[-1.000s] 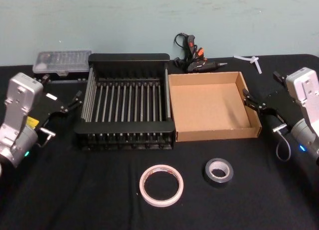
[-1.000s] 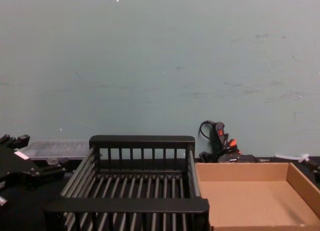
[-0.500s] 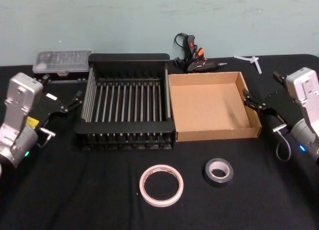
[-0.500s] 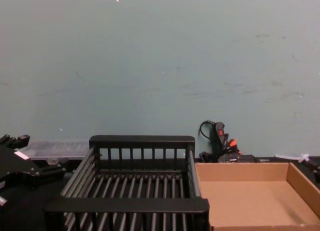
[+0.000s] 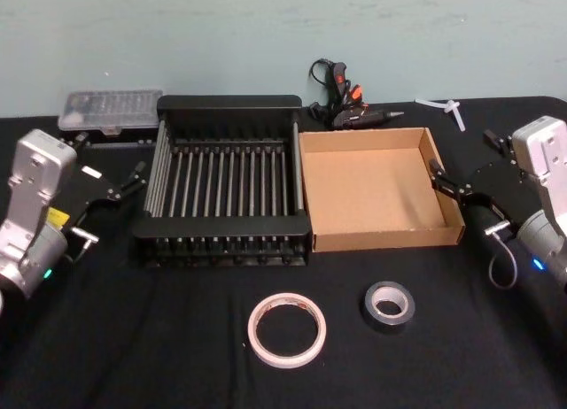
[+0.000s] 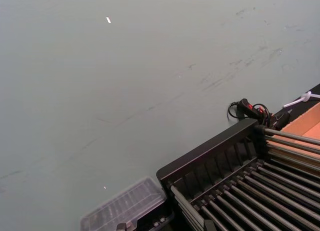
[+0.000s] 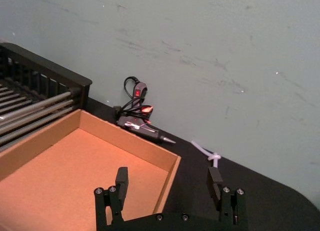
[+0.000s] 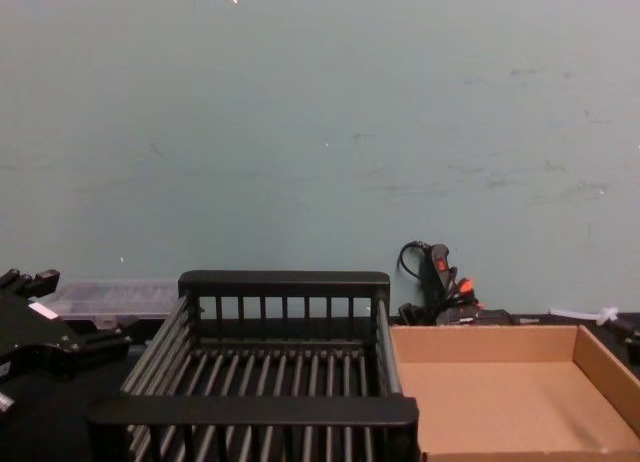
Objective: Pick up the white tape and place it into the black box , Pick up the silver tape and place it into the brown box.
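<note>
The white tape (image 5: 286, 329) lies flat on the black cloth near the front of the table. To its right lies the smaller silver tape (image 5: 388, 304). Behind them the black box (image 5: 229, 102) stands left of the brown box (image 5: 379, 189), their sides touching; both hold nothing. My left gripper (image 5: 108, 157) hovers open beside the crate's left wall. Off the cardboard box's right wall, my right gripper (image 5: 465, 154) is also open, and the right wrist view shows its two fingers (image 7: 121, 180) spread wide over that box's corner. Both grippers are far from the tapes.
A clear plastic case (image 5: 111, 108) sits at the back left. A black and orange glue gun (image 5: 350, 108) with its cord lies behind the boxes. A white plastic piece (image 5: 447, 106) lies at the back right. A green wall closes off the rear of the table.
My right arm has edged slightly outward to the right. The left arm, both tapes and both boxes stay where they were.
</note>
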Controlling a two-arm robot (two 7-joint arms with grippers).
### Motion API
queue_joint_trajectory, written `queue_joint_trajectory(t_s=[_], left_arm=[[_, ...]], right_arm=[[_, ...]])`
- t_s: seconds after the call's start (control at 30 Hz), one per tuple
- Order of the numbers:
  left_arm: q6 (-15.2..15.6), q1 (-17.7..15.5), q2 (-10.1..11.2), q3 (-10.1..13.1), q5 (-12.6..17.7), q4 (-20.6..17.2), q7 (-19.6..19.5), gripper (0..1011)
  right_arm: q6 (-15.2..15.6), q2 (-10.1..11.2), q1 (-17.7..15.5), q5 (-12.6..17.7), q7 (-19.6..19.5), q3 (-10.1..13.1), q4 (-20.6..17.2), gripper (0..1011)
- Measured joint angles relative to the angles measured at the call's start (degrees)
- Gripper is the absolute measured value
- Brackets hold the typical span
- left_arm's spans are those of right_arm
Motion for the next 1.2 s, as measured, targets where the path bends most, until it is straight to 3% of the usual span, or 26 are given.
queue_joint_trajectory(t_s=[0.5,0.83,1.2], left_arm=[[0.0,0.0,0.0,0.0,0.0,0.0,0.0,1001],[0.0,0.0,0.0,0.0,0.0,0.0,0.0,1001],[0.0,0.0,0.0,0.0,0.0,0.0,0.0,1001]], right_arm=[[9.3,1.5,-6.3,5.0,2.9,4.1,-11.1,1002],[19.6,2.1,-11.7,9.2,4.0,6.7,-19.9,1002],[27.5,1.7,-16.0,11.8,4.3,8.6,-25.3,1002]])
